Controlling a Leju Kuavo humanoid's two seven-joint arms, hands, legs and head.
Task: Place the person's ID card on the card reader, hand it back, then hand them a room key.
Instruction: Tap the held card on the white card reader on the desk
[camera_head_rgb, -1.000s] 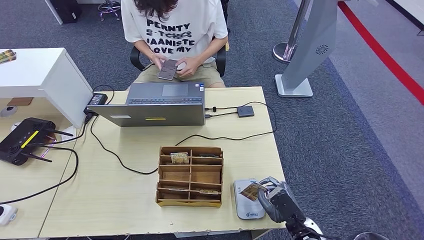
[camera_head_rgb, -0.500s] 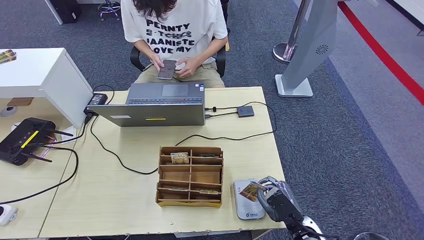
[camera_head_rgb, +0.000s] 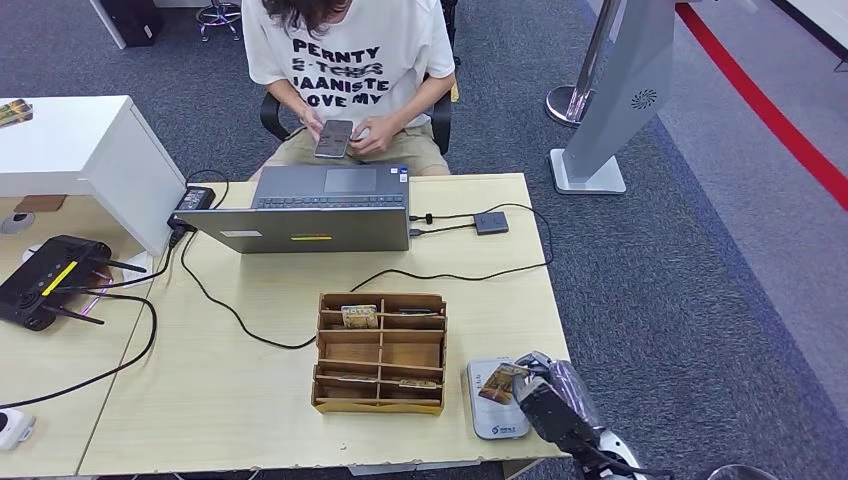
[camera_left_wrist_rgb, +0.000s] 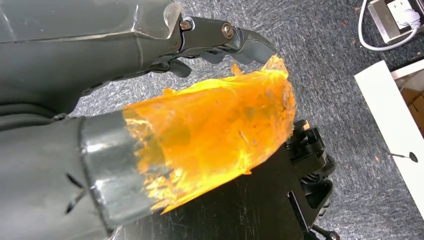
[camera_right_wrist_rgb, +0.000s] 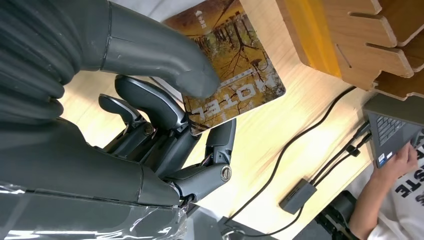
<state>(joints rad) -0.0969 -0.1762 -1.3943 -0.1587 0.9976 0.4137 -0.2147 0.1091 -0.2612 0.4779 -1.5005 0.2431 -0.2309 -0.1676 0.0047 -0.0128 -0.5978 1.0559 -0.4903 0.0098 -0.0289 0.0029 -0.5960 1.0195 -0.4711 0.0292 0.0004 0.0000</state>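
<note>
1. At the near right corner of the wooden desk, the right hand holds a card over the card reader, a pale flat pad lying just to the right of the wooden organiser.
2. From the right wrist view, the thick grey thumb presses on the card's printed face while darker fingers back it from underneath, so the card is clamped between them. Its face shows an autumn forest print and the word HOTEL.
3. Whether the card touches the reader or hangs just above it cannot be told.
4. Beside the reader, the wooden organiser is split into compartments; a card-like item lies in its far left compartment, and flat items sit in the near ones.
5. Beyond the organiser, at the desk's far edge, stands an open grey laptop, with black cables running from it across the desk to a small dark box.
6. Behind the laptop sits a person in a white printed T-shirt, both hands on a phone.
7. Away from the desk, the left hand hangs over grey carpet; its thumb is wrapped in orange film. Whether its fingers are apart or together cannot be told.
</note>
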